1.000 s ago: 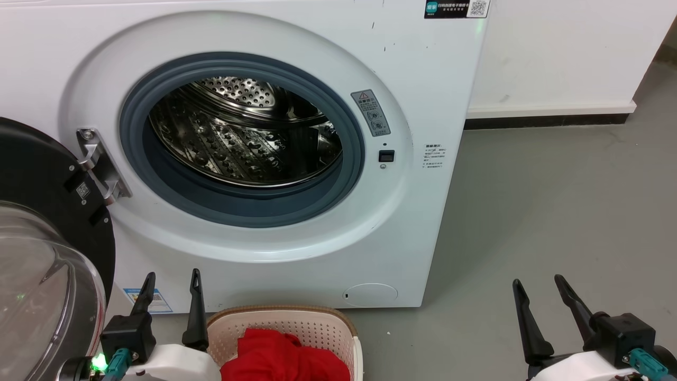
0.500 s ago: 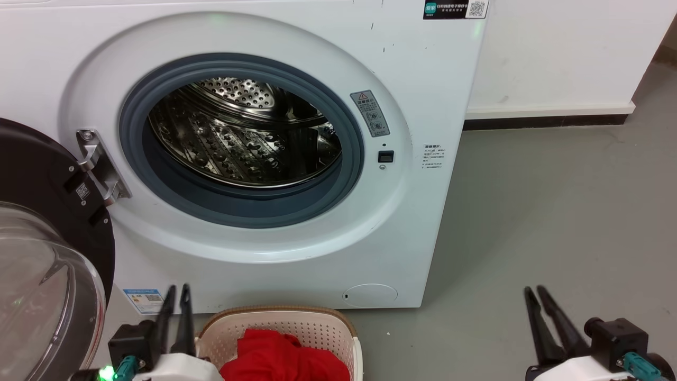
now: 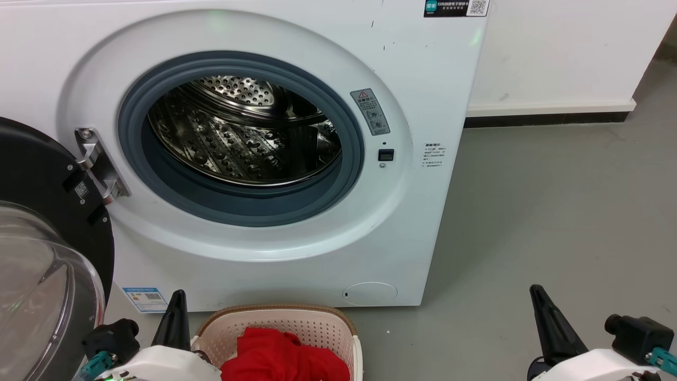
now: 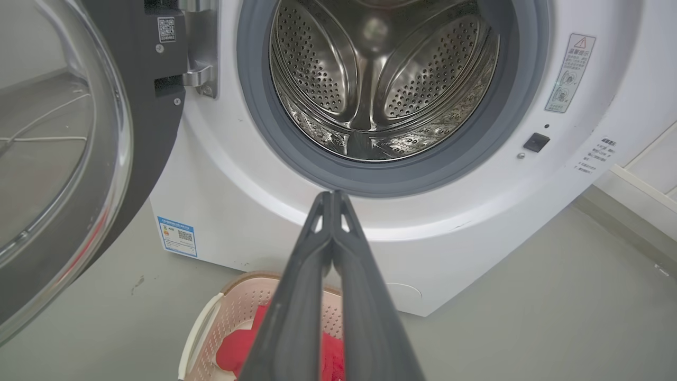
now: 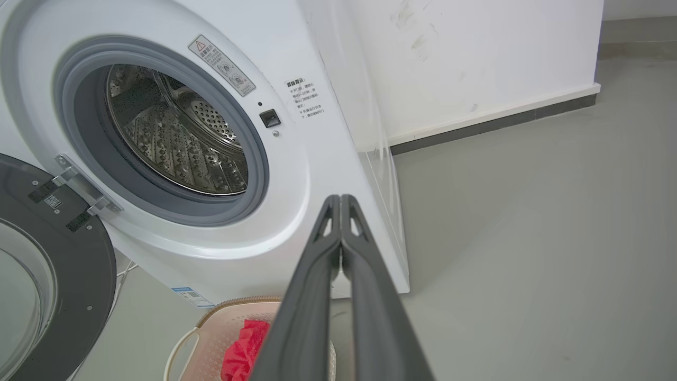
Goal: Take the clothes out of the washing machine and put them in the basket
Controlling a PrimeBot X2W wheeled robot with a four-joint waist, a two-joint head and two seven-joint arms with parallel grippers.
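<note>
Two fingers of left gripper (image 4: 332, 197) pressed together, holding nothing, just left of basket (image 3: 275, 309); right gripper (image 5: 340, 198) likewise, far right over floor (image 3: 555, 211). Red clothes (image 3: 280, 355) heaped in basket, on near side of washing machine (image 3: 423, 79). We judge fabric light, soft, floppy; we would pinch raised fold.

Dark tapered fingers (image 3: 174, 320), white forearm shells (image 3: 592, 365), teal connectors (image 3: 664, 359) (on black housings (image 3: 637, 333))

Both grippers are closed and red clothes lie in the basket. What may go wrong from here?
1. The open door hangs close beside the left gripper; a leftward swing could strike its glass.
2. The basket also sits near that gripper; a nudge might tip the clothes out.
</note>
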